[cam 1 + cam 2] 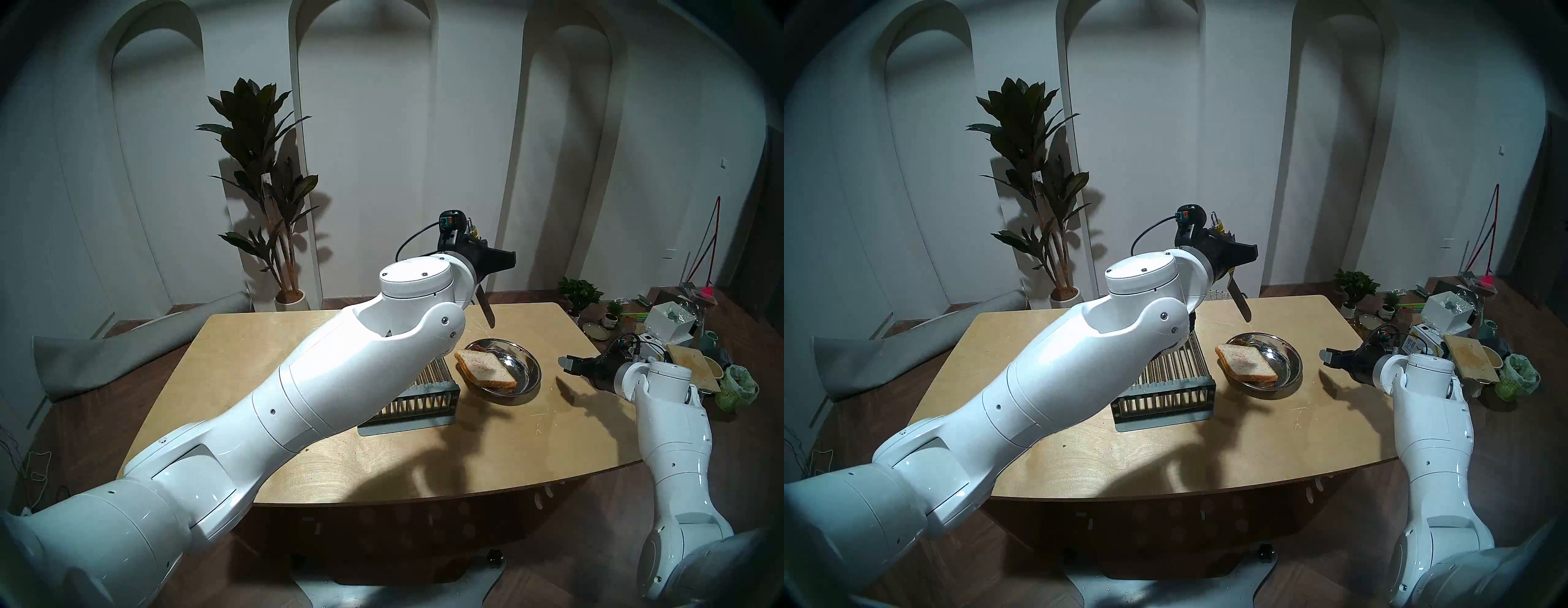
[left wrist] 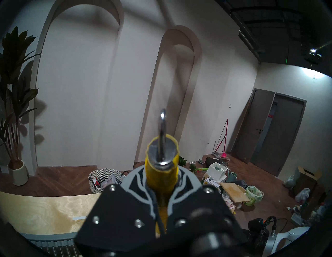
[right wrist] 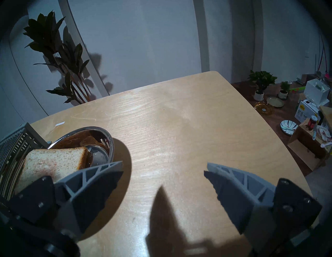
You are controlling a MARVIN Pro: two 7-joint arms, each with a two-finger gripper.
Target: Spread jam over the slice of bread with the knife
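Left pincer [image 2: 162, 190]: clamped on the knife's yellow handle, raised above the far side of the bench [image 1: 263, 339].
Knife [image 1: 486, 308]: blade hangs down and slightly right, in the air above and behind the bowl, touching nothing; in head views the blade looks dark.
Knife handle end: in the left wrist view a metal loop sticks out of the yellow handle, pointing at the wall.
Right pincer [image 3: 163, 168]: fingers apart, holding nothing, low over the bench just right of the bowl.
Bread [image 1: 485, 367]: top slice, pinkish stain on the crumb, leaning on the left rim of the bowl [image 1: 528, 371]; another slice lies under it.
Rack [image 1: 413, 397]: grey barred rack, just left of the bowl; the left forearm covers much of it in the head views.
Jam [image 3: 312, 123]: small red jar off the bench, on the floor clutter to the right; too small to read any label.
Surroundings: tall plant [image 1: 263, 170] behind the bench, a basket [image 2: 106, 179] on the floor, small potted plants and boxes at right.
Hard to make out: jam on the blade cannot be told; the left pincer's fingertips are hidden by its own body in the head views.
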